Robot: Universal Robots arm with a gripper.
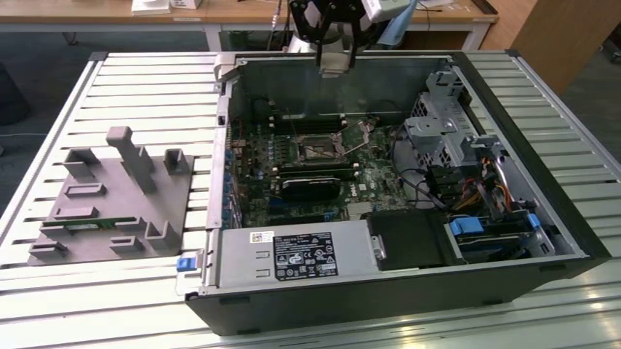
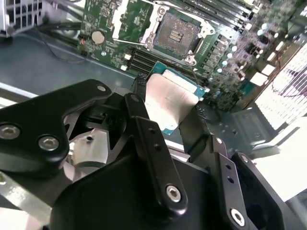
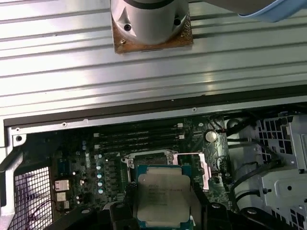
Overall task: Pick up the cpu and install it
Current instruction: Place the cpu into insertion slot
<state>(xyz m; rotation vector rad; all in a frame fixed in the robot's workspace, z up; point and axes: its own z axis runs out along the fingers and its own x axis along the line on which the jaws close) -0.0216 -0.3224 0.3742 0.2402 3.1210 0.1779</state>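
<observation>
The cpu (image 2: 165,88), a thin square chip with a shiny silver top and green edge, sits clamped between my gripper's black fingers (image 2: 144,120); the gripper (image 2: 170,98) is shut on it. In the exterior view the gripper (image 1: 333,64) hangs above the far wall of the open computer case (image 1: 572,218). The motherboard's square socket (image 1: 318,151) lies below and nearer, with its metal frame open (image 2: 175,32). In the first wrist view the cpu (image 3: 163,191) partly covers the socket (image 3: 151,155).
A grey part holder (image 1: 116,196) with a green memory stick (image 1: 87,224) stands on the slatted table (image 1: 145,80) at the exterior view's left. Inside the case are a power supply (image 1: 291,256), drive cage (image 1: 451,123), cables (image 1: 485,189) and memory slots (image 3: 139,141).
</observation>
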